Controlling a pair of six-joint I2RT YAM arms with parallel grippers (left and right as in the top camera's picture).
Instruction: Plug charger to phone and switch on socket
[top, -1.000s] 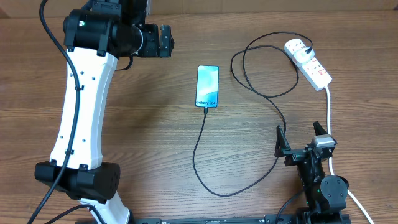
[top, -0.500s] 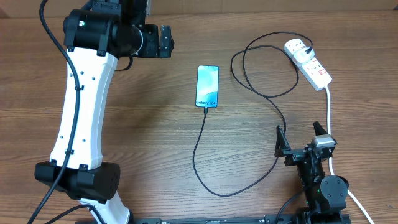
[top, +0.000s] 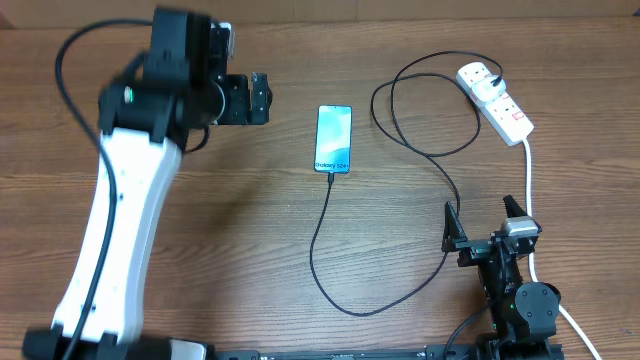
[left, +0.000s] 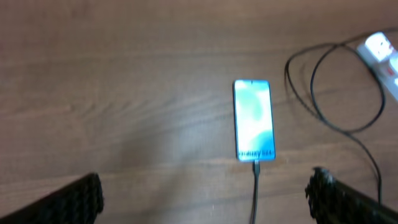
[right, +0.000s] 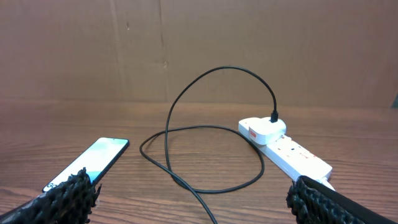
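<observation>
Nearest the robot's base, the right gripper (top: 486, 224) stood at about five o'clock on the table (top: 240, 250), its jaws spread wide and holding nothing. From there the cable (top: 318, 240) ran in a low loop toward six o'clock and climbed to the phone (top: 334, 138), which lay flat near the table's centre, screen lit and facing up; the connector appeared already seated in its near short edge. The cable looked thin, limp and light, so it would likely slide and coil if dragged; a pinch just behind the connector seemed the surest hold. The phone looked rigid, smooth and slippery, best steadied by its long edges. Farther off, at about ten o'clock, the left gripper (top: 257, 98) hung above the wood, released and empty, well apart from the phone. Farthest, at two o'clock, lay the socket (top: 496, 102), with the plug (right: 272, 128) seated in its far end; its switches probably wanted only a light fingertip press.
</observation>
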